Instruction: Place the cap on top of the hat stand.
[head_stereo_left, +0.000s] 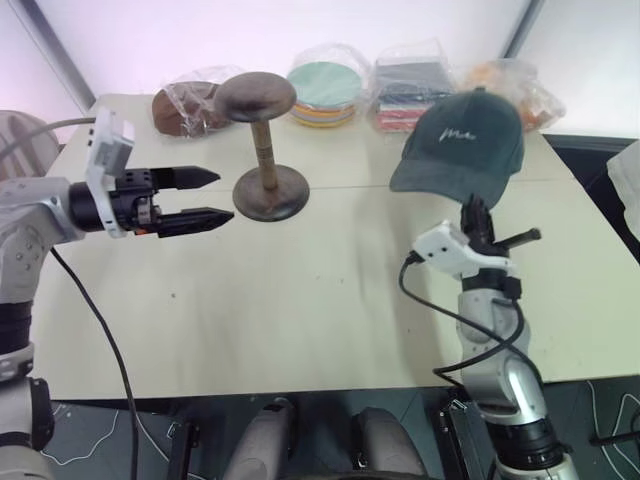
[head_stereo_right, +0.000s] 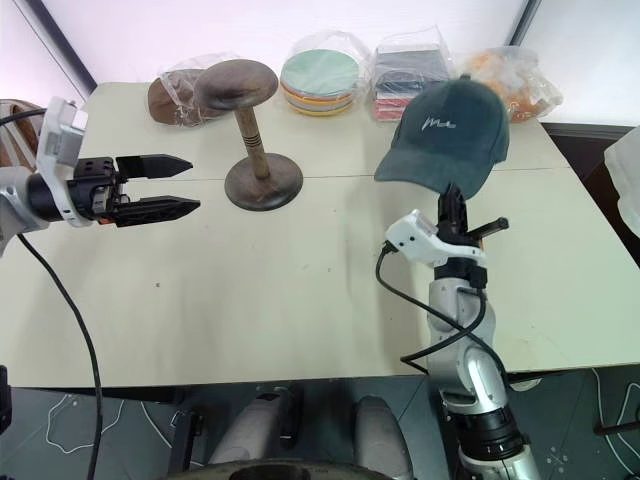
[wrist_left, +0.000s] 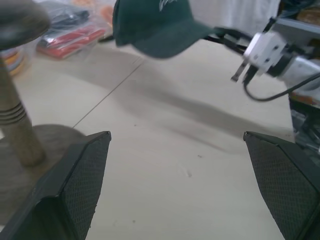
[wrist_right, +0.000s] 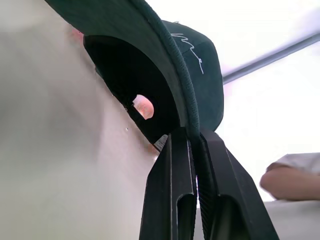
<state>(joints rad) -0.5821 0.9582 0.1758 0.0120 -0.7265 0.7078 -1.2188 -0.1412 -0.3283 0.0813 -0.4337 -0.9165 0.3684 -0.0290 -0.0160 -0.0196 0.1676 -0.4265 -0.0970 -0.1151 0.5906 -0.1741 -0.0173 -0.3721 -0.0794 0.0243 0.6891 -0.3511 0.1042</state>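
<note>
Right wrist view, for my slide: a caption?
Right gripper, fingers shut on the brim of the green cap, lifted off the table.

A small white script embroidery was seen on the front panel of the dark green cap (head_stereo_left: 462, 137); its letters could not be made out with certainty. No other text, label, number or sign could be read.

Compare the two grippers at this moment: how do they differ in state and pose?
The left gripper has its fingers spread apart and holds nothing; the right gripper has its fingers shut on the brim of the dark green fabric baseball cap. The left gripper points sideways toward the dark brown wooden hat stand; the right gripper points forward, lifting the cap off the table. Both have two black fingers.
</note>
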